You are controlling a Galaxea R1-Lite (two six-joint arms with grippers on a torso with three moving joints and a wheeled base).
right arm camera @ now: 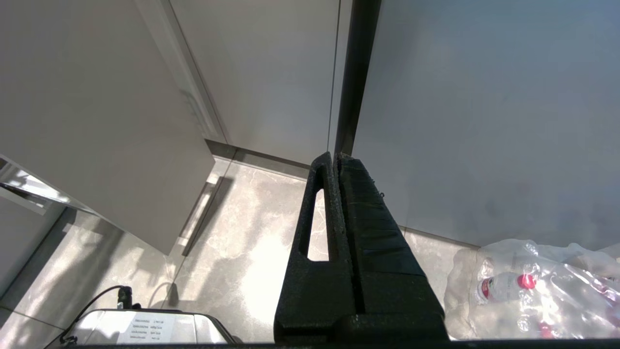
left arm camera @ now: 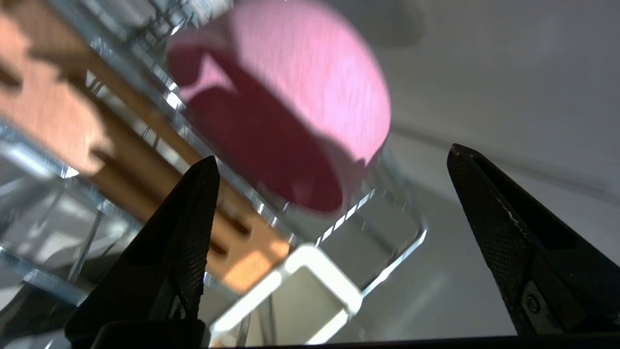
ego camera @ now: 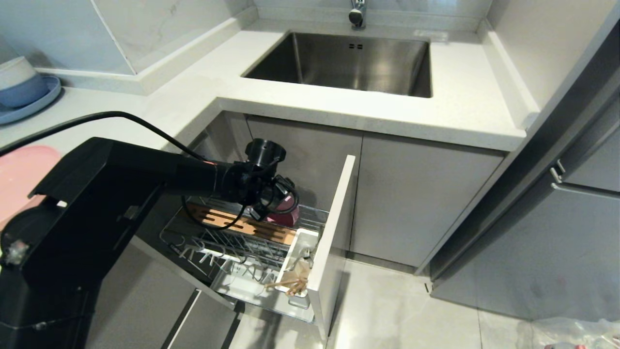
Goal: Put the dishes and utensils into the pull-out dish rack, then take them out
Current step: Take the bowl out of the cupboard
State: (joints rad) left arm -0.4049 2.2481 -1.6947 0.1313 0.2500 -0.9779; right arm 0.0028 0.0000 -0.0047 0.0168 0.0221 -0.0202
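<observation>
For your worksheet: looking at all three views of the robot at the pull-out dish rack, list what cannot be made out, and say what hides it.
- Pink bowl, head view: mostly hidden behind the left pincer; motion-blurred in the wrist view.
- Pink plate, head view: cut off by the edge and the arm.
- Chopsticks in the utensil cup: too small to count.
- Fork: not found anywhere.

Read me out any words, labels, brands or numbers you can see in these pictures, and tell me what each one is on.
No text can be read.
White label on the grey box by the floor: printed lines, too small to read.
Bottle in the plastic bag: red label, too blurred to read.
Nothing printed on the pink bowl, rack or cabinets.
</observation>
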